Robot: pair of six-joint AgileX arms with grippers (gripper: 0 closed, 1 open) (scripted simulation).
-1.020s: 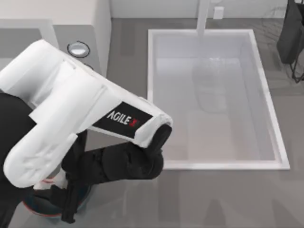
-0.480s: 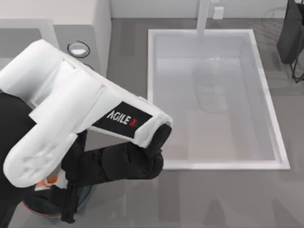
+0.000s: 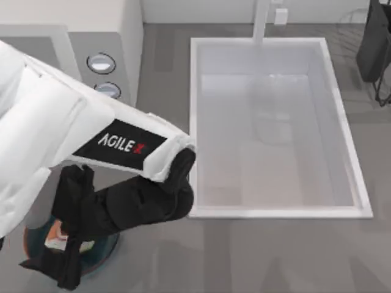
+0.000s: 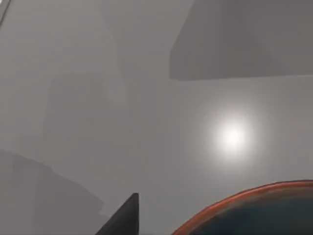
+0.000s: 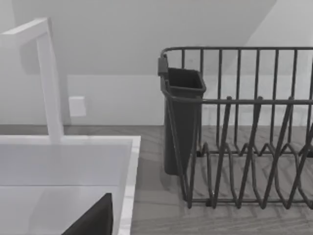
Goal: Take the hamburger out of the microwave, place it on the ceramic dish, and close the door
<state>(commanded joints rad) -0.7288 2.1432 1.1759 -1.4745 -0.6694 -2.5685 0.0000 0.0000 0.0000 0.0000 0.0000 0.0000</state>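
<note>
The ceramic dish sits at the table's near left, blue with a reddish-brown rim. The hamburger, small, orange and white, lies in it. My left gripper hovers over the dish's near-left side, open, with nothing between its fingers; one dark fingertip shows beside the rim. The white microwave stands at the far left with two round knobs. My left arm covers most of its front, so the door's position cannot be told. A dark finger of my right gripper shows in the right wrist view.
A white rectangular sink with a tap takes up the middle and right of the table. A dark wire dish rack with a black cutlery holder stands at the far right. Bare grey table runs along the near edge.
My left arm has swung to the left and its gripper has shifted left across the dish. The hamburger stays in the dish, out of the fingers.
</note>
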